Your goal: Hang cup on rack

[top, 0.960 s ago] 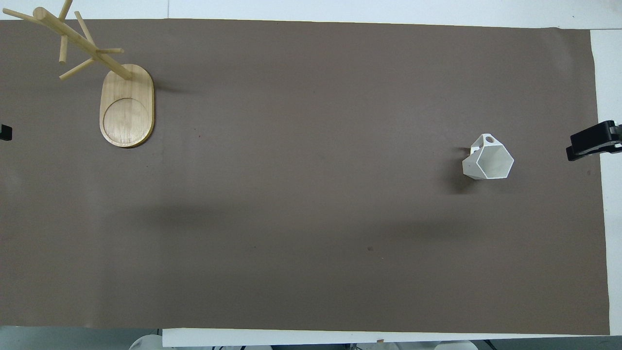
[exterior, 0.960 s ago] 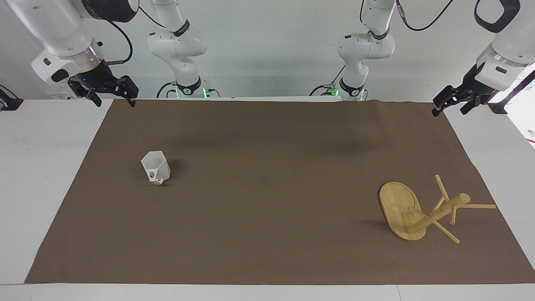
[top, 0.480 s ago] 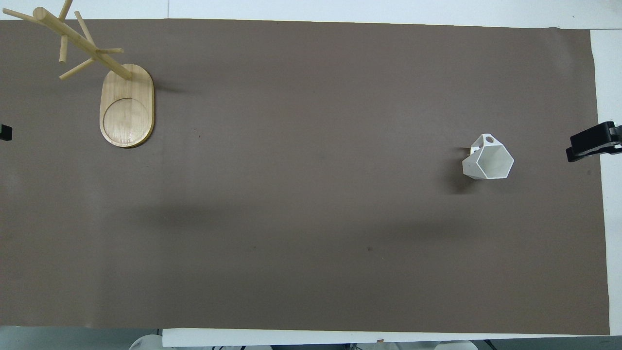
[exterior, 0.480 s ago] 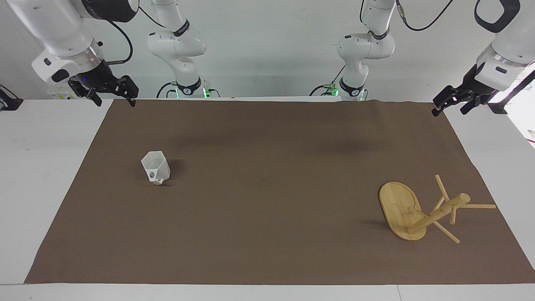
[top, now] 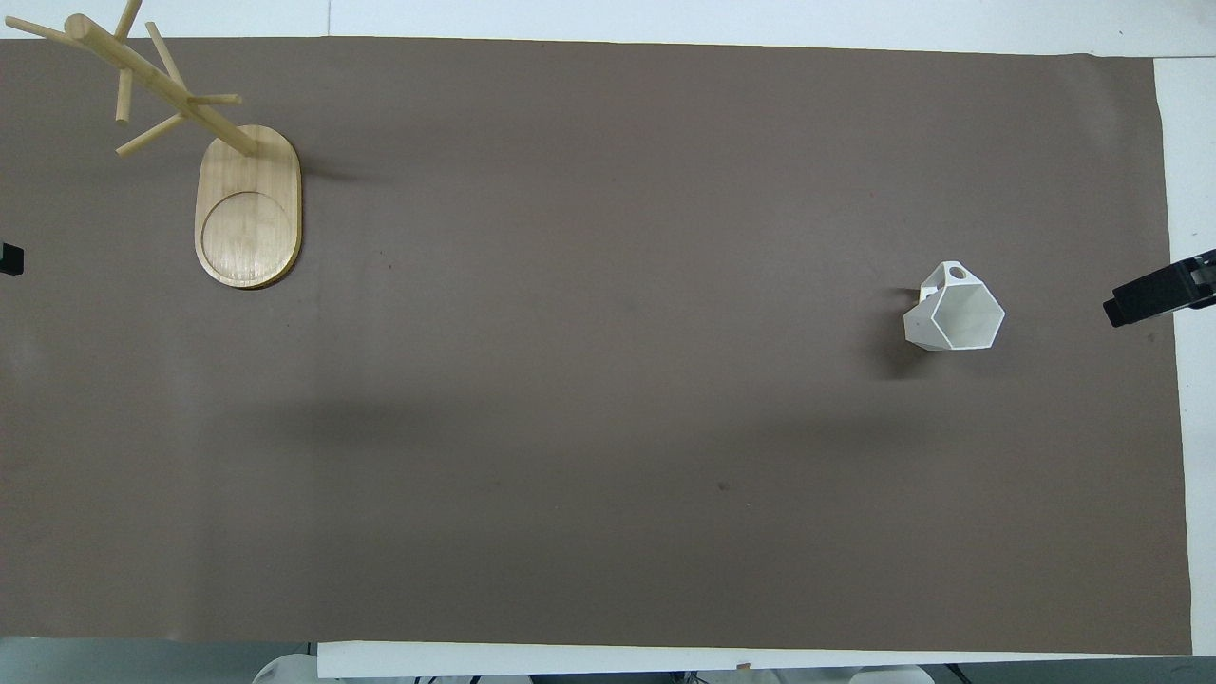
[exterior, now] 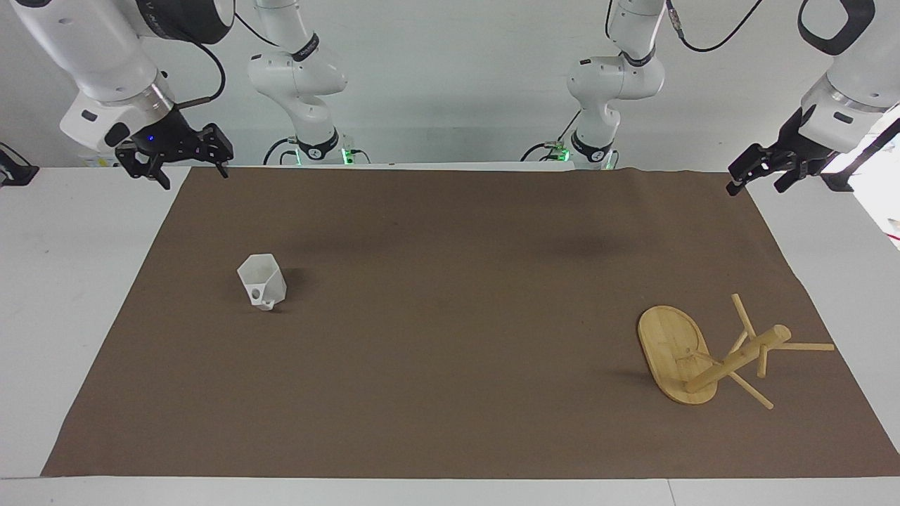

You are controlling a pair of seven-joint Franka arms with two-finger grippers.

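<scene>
While both pincers hang spread and empty, the cup (exterior: 262, 282) sits upright on the bench (exterior: 63, 281): light, rigid, probably slick; grip its rim.

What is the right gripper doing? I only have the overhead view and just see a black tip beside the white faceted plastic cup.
Observer: The right gripper hangs high over the brown mat's edge, well above the white faceted plastic cup, touching nothing.
Operator: Are its jaws open?
Observer: Yes, spread apart and empty.
Operator: And the left gripper?
Observer: The left gripper hangs raised over its own end of the table, jaws open, clear of the light bamboo mug rack.
</scene>
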